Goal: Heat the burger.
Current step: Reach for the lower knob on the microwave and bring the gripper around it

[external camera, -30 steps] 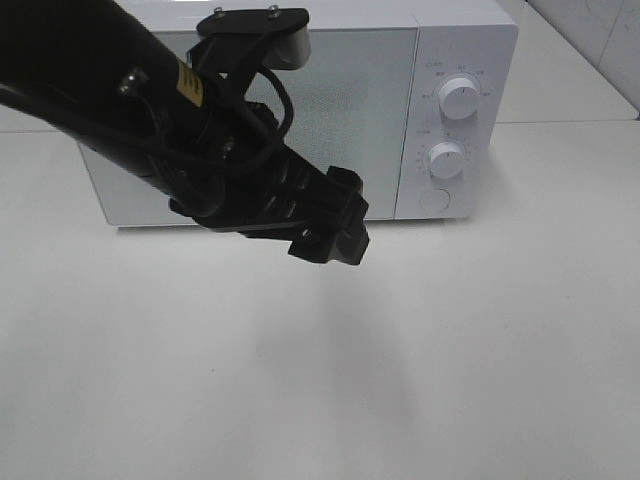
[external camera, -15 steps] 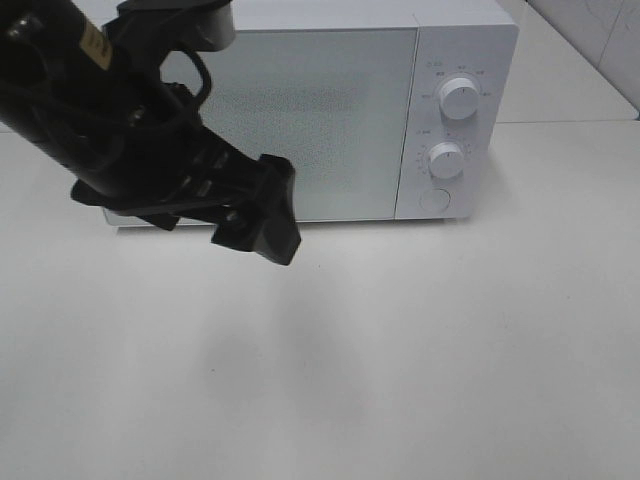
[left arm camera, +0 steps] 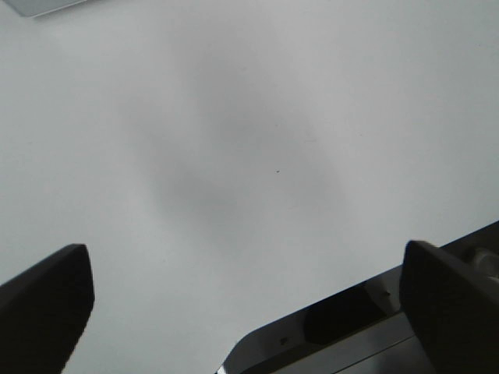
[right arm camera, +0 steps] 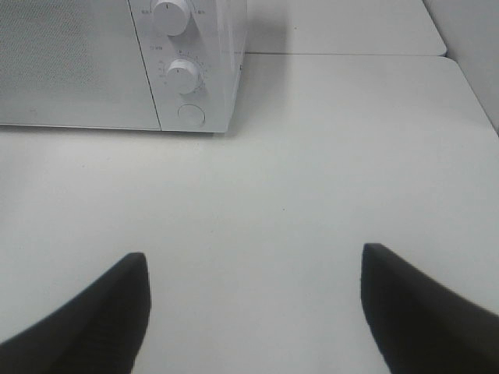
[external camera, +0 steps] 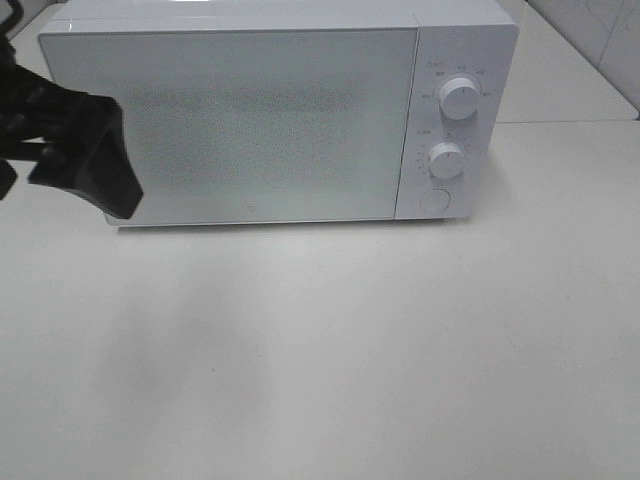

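Note:
The burger is out of view in every frame. A white microwave [external camera: 280, 110] stands at the back of the table with its door shut; it also shows in the right wrist view [right arm camera: 117, 62]. My left gripper [external camera: 95, 170] is at the far left of the high view, in front of the microwave's left end. In the left wrist view the left gripper [left arm camera: 249, 304] is open and empty above bare table. My right gripper [right arm camera: 253, 312] is open and empty, over the table in front of the microwave's right side. It is not seen in the high view.
The microwave has two white knobs [external camera: 459, 98] [external camera: 446, 160] and a round button [external camera: 433, 199] on its right panel. The white table [external camera: 350, 350] spreads in front of it. A tiled wall [external camera: 600, 40] is at the back right.
My left arm has swung from the middle of the high view to the far left edge, uncovering the microwave door. The microwave has not moved.

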